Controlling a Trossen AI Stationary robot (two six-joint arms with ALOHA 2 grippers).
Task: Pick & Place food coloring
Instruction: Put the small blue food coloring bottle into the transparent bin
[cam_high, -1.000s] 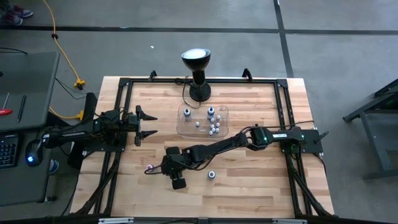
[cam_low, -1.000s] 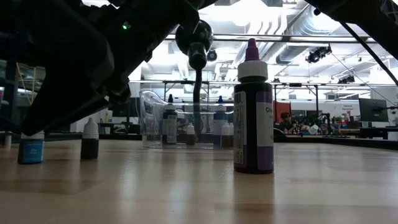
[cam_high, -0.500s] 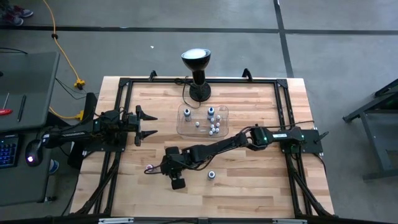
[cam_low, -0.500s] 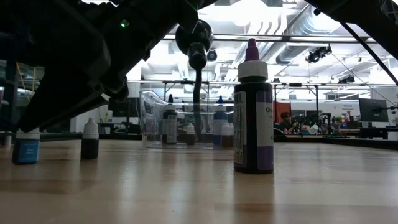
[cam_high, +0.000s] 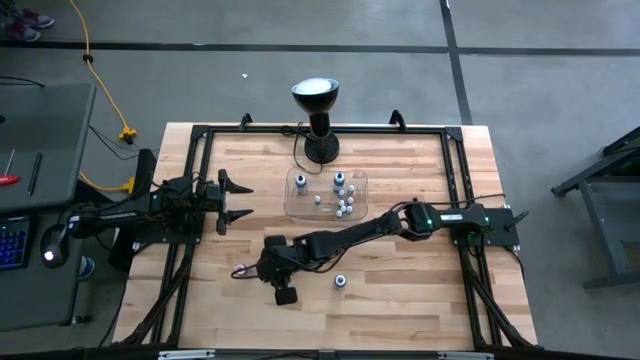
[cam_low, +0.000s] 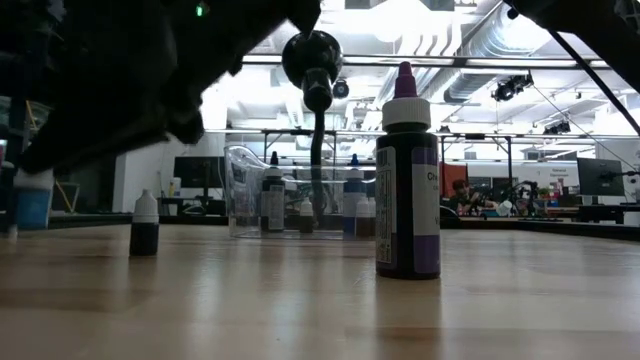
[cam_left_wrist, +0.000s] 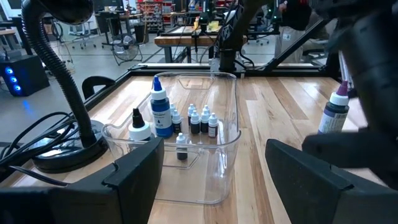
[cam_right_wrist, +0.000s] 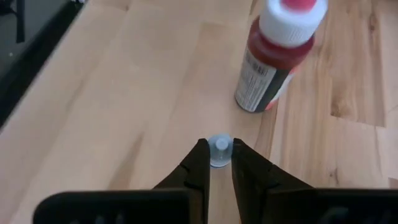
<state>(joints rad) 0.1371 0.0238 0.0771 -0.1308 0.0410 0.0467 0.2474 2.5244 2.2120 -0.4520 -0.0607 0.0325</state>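
Wooden table (cam_high: 400, 300) in a workshop; right claw (cam_right_wrist: 216, 163) pinches a blue bottle (cam_right_wrist: 219, 149).

Ten food coloring bottles (cam_left_wrist: 160, 113) can be counted inside one clear tray (cam_left_wrist: 227, 163), at the centre of the left wrist view. One purple-capped bottle (cam_left_wrist: 335, 109) is seen at its right edge. One black lamp (cam_high: 316, 118) is seen at upper centre of the high view.
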